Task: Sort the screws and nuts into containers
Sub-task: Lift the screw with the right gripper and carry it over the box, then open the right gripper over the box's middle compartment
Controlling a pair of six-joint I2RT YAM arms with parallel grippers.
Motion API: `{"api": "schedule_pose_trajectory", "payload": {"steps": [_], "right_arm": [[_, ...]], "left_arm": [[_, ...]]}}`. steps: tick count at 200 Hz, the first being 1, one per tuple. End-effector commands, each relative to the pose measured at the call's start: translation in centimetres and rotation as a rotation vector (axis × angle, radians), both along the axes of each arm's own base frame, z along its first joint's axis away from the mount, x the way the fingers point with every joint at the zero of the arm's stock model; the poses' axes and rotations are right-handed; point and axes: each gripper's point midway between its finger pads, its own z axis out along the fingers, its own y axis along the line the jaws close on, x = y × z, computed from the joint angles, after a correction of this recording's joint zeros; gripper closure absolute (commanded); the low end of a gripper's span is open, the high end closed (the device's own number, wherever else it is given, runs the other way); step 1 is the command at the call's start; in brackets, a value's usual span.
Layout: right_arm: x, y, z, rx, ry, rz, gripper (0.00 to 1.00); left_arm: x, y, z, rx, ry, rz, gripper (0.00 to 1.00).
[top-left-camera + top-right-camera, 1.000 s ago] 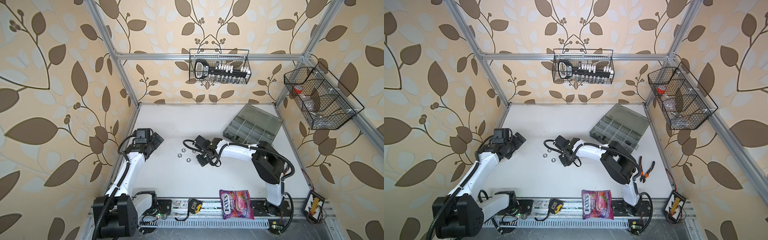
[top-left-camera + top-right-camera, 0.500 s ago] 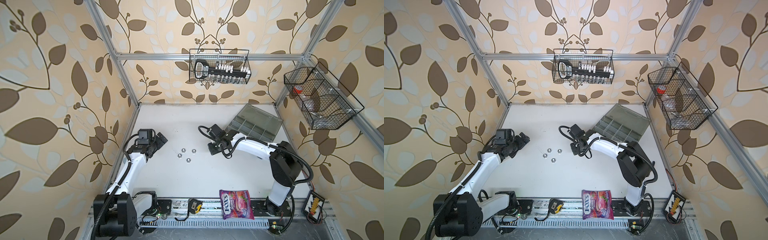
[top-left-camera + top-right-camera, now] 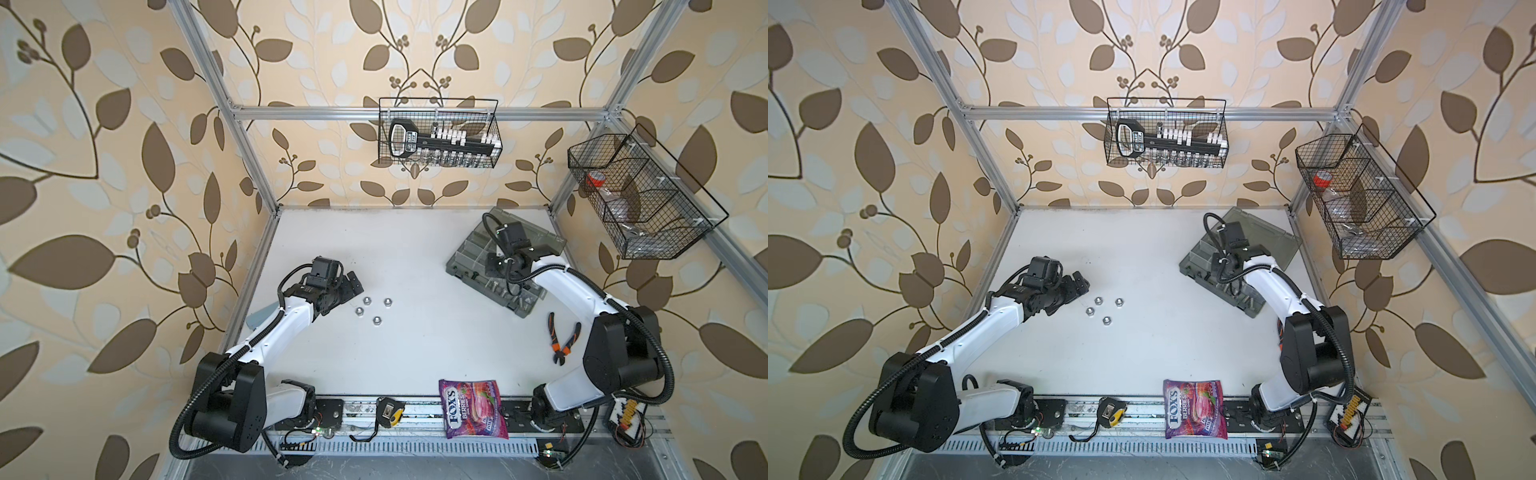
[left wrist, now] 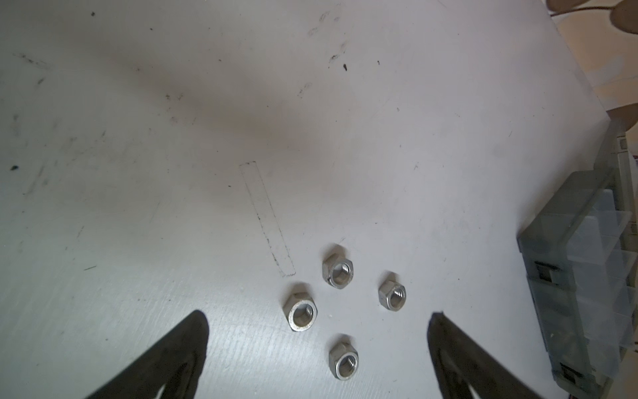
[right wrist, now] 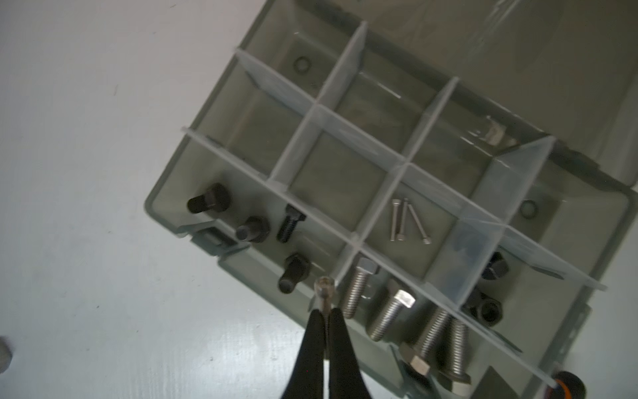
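Note:
Several silver nuts lie loose on the white table, just ahead of my left gripper. That gripper is open, and its fingers hang above the table short of the cluster, without touching it. My right gripper is shut on a thin silver screw above the near rim of the grey organizer box. The box's containers hold black bolts, thick silver bolts, thin screws and black nuts. Its lid is swung back.
Orange-handled pliers lie right of the box, beside the right arm. A purple candy bag and a tape measure sit at the front rail. Black wire baskets hang on the back wall and the right wall.
My right arm has swung from beside the nuts at mid-table back and to the right, over the organizer box, staying shut. My left gripper has edged closer to the nuts, still open.

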Motion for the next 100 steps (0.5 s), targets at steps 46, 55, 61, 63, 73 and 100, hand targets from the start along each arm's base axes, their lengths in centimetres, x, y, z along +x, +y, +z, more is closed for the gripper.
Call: {"api": "schedule_pose_trajectory", "payload": {"steps": [46, 55, 61, 63, 73, 100], "right_arm": [[0.6, -5.3, -1.4, -0.004, 0.012, -0.112, 1.00], [0.9, -5.5, -1.7, 0.006, 0.011, -0.118, 1.00], [1.0, -5.6, -1.8, 0.010, 0.011, -0.118, 1.00], [1.1, -5.6, -1.9, 0.011, 0.011, -0.120, 1.00], [1.4, -5.7, -2.1, 0.012, 0.013, -0.122, 1.00], [2.0, -5.9, -3.0, 0.003, 0.029, -0.128, 1.00]], "left_arm": [[1.3, -0.5, 2.6, -0.003, -0.079, -0.003, 0.01], [1.2, -0.5, 2.6, -0.003, -0.078, -0.003, 0.01], [1.2, -0.5, 2.6, -0.002, -0.077, -0.002, 0.01], [1.2, -0.5, 2.6, -0.002, -0.076, -0.003, 0.01], [1.2, -0.5, 2.6, -0.002, -0.077, -0.004, 0.01], [1.1, -0.4, 2.6, 0.001, -0.075, -0.004, 0.01]]}}
